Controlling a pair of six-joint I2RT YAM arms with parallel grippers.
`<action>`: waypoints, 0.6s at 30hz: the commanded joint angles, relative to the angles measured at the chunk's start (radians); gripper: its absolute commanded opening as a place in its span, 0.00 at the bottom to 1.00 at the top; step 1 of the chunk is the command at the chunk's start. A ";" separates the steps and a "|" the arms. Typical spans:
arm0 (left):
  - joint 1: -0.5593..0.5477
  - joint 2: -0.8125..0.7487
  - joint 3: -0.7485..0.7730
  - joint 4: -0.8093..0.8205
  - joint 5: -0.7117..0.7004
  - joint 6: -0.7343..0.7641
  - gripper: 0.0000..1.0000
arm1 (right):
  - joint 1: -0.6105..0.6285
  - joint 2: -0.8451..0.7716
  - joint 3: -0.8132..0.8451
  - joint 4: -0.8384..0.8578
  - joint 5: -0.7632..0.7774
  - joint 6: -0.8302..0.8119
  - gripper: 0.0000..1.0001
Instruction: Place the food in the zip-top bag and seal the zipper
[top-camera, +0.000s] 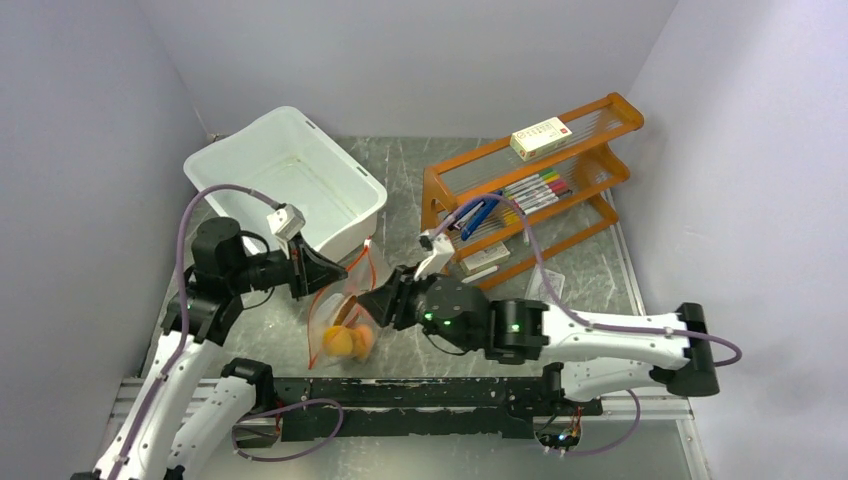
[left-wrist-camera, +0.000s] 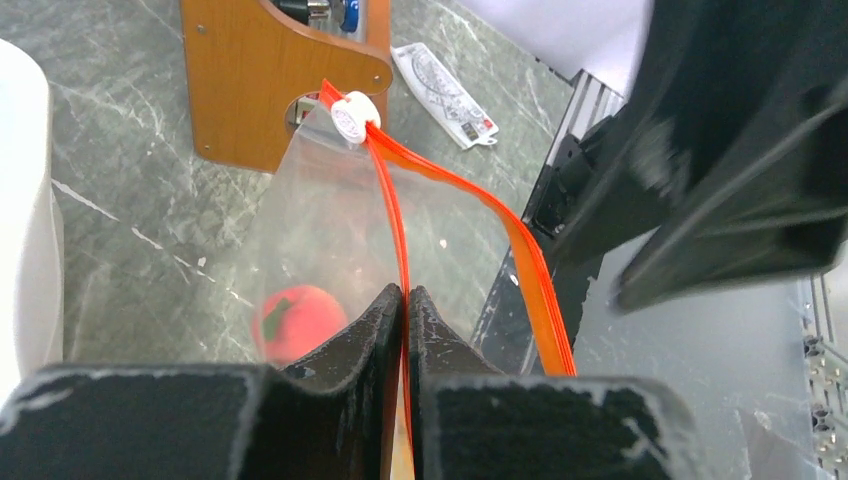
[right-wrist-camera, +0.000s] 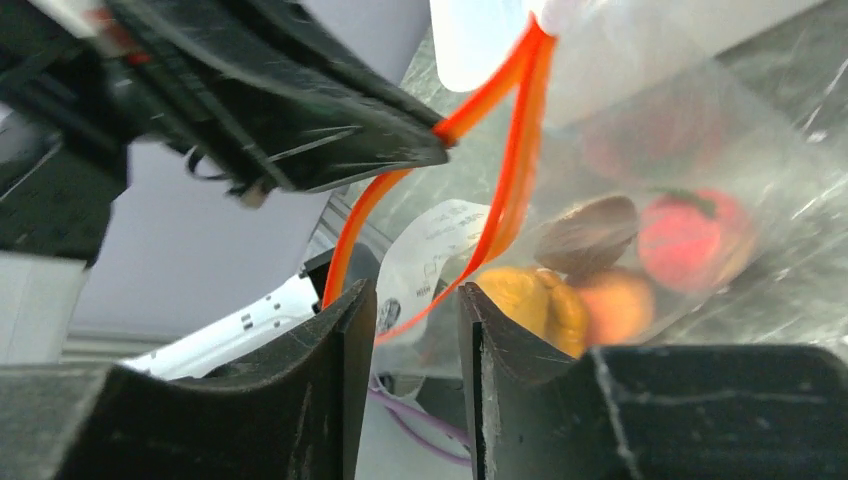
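Note:
The clear zip-top bag hangs upright on the table with its mouth up. Inside lie the food pieces: an orange fruit, a peach one, a brown one and a red one, which also shows in the left wrist view. My left gripper is shut on one side of the orange-red zipper; the other side bows away, so the mouth gapes. The white slider sits at the far end. My right gripper is open, with the zipper strip passing between its fingers.
A white tub stands at the back left, close behind the bag. An orange wooden rack with markers and a small box on top stands at the back right. A small flat packet lies in front of the rack.

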 joint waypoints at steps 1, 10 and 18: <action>-0.005 0.067 0.012 0.048 0.081 0.100 0.07 | 0.005 -0.167 0.014 -0.070 0.039 -0.250 0.34; -0.005 0.109 0.008 0.079 0.131 0.205 0.07 | 0.004 -0.325 -0.037 -0.089 -0.002 -0.650 0.41; -0.023 0.186 0.010 0.069 0.311 0.393 0.07 | 0.004 -0.269 0.150 -0.278 -0.062 -0.967 0.62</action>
